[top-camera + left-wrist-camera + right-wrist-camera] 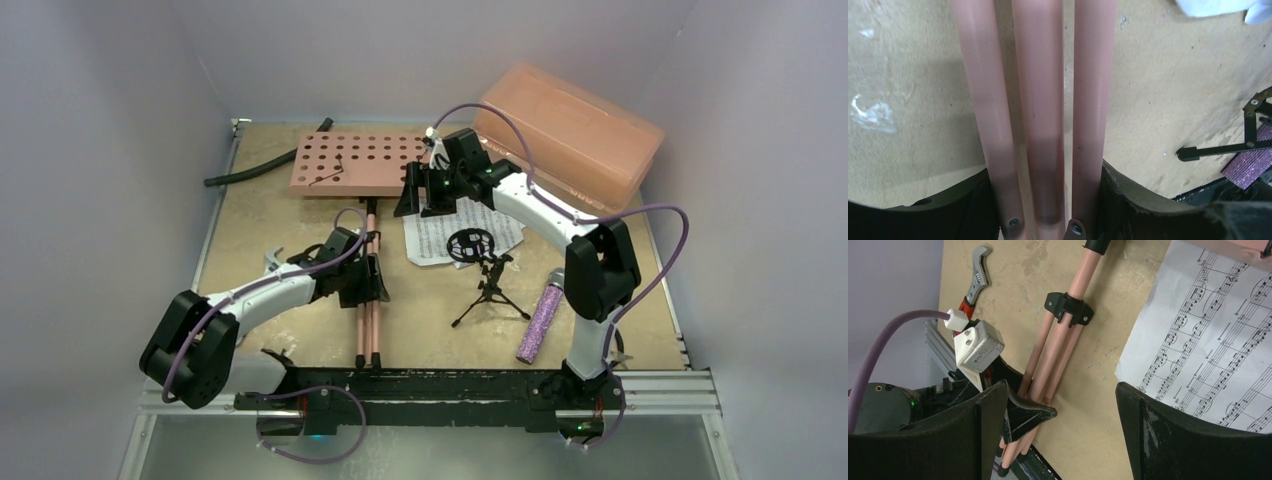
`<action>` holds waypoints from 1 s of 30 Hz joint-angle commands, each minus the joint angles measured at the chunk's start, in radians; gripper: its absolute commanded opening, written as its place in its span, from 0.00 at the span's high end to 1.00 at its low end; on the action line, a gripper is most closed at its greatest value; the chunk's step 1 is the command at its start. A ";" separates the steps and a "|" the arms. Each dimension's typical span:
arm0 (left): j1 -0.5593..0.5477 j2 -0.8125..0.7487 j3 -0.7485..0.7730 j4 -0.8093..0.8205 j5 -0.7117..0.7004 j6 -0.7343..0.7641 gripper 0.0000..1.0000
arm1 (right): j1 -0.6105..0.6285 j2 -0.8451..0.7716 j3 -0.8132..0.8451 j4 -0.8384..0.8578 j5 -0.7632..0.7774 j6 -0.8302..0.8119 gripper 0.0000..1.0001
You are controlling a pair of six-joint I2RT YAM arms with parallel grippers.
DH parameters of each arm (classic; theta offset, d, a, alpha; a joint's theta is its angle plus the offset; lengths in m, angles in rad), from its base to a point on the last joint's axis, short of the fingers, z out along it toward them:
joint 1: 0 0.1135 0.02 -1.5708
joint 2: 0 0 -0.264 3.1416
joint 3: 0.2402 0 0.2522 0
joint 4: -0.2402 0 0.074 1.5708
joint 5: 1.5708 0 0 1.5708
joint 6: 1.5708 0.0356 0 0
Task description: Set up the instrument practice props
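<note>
Overhead, the pink perforated music stand (355,160) is lying flat on the tan table (420,330), its folded tube legs running toward the near edge. The left claw (368,285) is clamping those legs partway along. The right claw (425,205) is hovering just beside the stand's perforated desk, over the white sheet-music pages (428,245). The small black tripod mic stand (488,290) is sitting beside the pages, its ring mount overlapping them in this view. The purple glitter microphone (538,322) is lying near the right arm's base. A salmon plastic box (570,130) is sitting at the far right.

From the left wrist, three pink tubes are filling the gap between the black fingers (1148,210), which are pressing against them on both sides.

From the right wrist, the fingers (1168,435) are standing wide apart, gripping nothing, above the table between the legs and the pages. A red-handled wrench (975,282) is lying beyond the legs.
</note>
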 commanded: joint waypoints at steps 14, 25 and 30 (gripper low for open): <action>-0.014 -0.325 0.034 -0.106 -0.162 -0.068 0.01 | 0.074 0.073 0.143 -0.055 0.131 -0.032 0.19; 0.081 -0.406 0.104 -0.194 -0.245 -0.118 0.01 | 0.138 0.167 0.217 -0.056 0.251 0.032 0.21; 0.084 -0.429 0.193 -0.259 -0.354 -0.131 0.01 | 0.171 0.203 0.216 -0.011 0.268 0.063 0.26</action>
